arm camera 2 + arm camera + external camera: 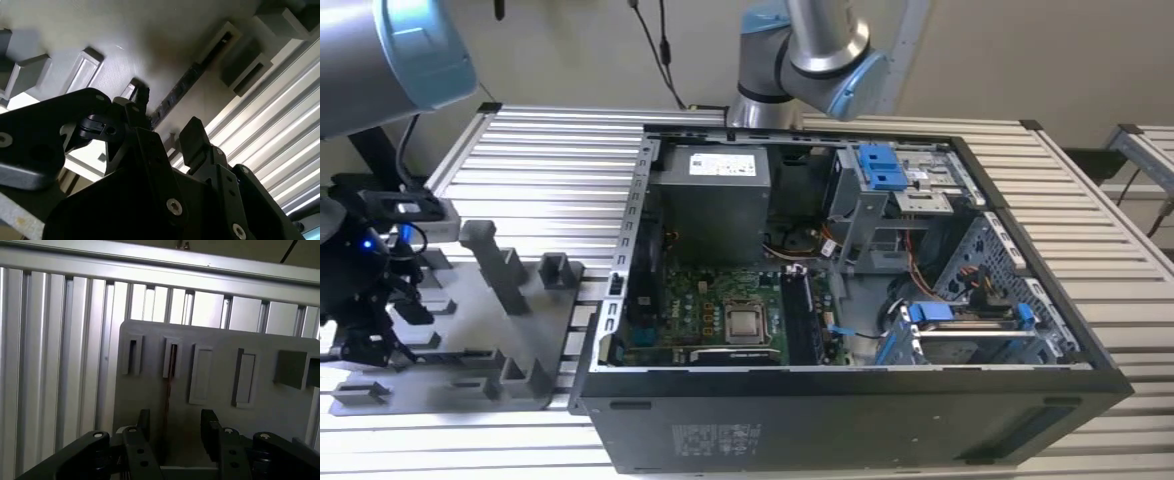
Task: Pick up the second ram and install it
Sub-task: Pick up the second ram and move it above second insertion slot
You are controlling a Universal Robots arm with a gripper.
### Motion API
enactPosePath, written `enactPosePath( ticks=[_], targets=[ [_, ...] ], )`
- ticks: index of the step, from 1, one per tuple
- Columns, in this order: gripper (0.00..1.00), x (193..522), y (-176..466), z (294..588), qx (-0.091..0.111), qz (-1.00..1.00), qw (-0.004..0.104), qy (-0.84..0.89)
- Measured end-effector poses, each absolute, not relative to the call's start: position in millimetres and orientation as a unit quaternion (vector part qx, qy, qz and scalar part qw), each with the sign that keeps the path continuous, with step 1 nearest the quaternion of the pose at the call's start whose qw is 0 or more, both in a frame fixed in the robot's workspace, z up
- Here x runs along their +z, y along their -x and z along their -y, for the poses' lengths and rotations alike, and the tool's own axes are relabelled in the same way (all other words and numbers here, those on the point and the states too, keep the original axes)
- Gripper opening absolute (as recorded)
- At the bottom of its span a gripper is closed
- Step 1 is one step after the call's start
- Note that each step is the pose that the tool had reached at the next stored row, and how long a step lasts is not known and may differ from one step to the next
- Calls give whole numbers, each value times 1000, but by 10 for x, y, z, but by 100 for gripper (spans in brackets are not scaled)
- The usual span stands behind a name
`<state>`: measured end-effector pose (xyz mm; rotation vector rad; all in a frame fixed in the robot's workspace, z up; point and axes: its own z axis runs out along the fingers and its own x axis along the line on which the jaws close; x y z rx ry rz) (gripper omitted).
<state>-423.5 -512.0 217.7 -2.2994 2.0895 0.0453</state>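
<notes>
The second ram is a thin dark stick standing on edge in the slots of the grey holder plate. In the second wrist view the ram runs as a dark strip across the plate. My gripper hangs just above the plate, open, with the ram's near end between its black fingers and closer to one finger than the other. The same gripper straddles the strip in the second wrist view. In the exterior view the gripper is low over the holder plate at the exterior view's left.
An open computer case lies to the exterior view's right of the plate, with a green motherboard and its memory slots. Grey holder blocks and a tall grey post rise from the plate. A second arm's base stands behind the case.
</notes>
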Motion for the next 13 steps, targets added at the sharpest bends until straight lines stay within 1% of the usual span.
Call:
enactPosePath(
  ticks=[13],
  targets=[
    [54, 1994, 4245, 5137, 15, -672, 17, 740]
  ],
)
